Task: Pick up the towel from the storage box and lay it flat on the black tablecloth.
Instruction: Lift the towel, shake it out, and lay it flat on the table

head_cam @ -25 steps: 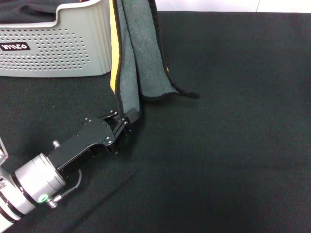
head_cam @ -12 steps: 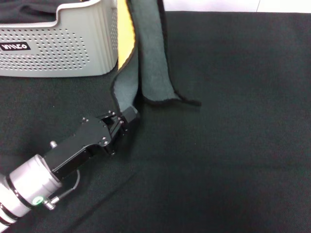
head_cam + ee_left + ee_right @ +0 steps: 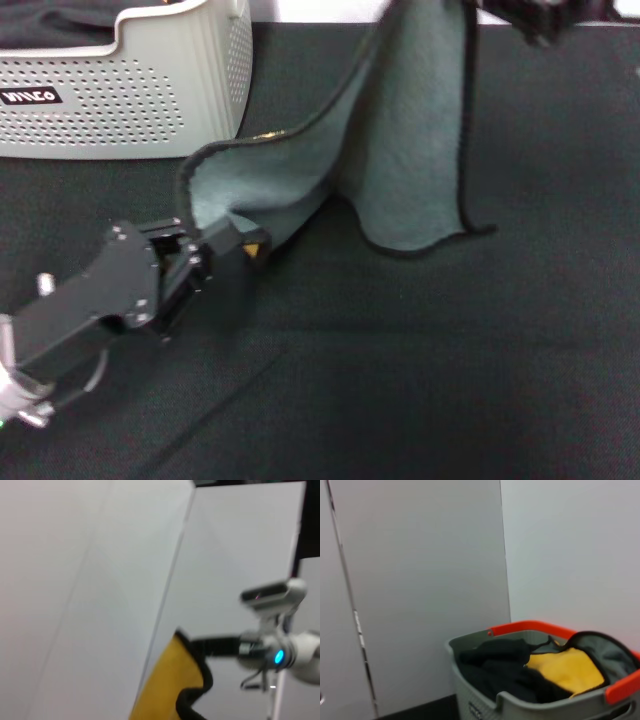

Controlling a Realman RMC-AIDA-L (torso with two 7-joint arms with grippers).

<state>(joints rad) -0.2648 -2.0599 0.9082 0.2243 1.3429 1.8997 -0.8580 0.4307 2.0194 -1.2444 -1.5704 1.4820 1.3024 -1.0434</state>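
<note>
The towel [image 3: 400,150] hangs spread above the black tablecloth [image 3: 450,380], grey-teal face towards the head view, with its lower edge touching the cloth. My left gripper [image 3: 243,250] is low at the left, shut on the towel's lower corner, where a bit of yellow shows. My right gripper [image 3: 535,15] is at the top edge of the head view and holds the towel's upper corner high. The left wrist view shows the towel's yellow face [image 3: 170,685] with its dark edge. The storage box [image 3: 130,100] stands at the back left, apart from the towel.
A dark fabric bundle [image 3: 50,25] lies in the storage box. The left wrist view shows the right arm's wrist [image 3: 272,650] farther off. The right wrist view shows a grey basket with orange handles [image 3: 520,630] holding dark fabric and a yellow cloth [image 3: 567,670].
The towel hung folded beside the box; now it is pulled open. Its top has moved right with the right gripper, and the left gripper has drawn the lower corner left and nearer.
</note>
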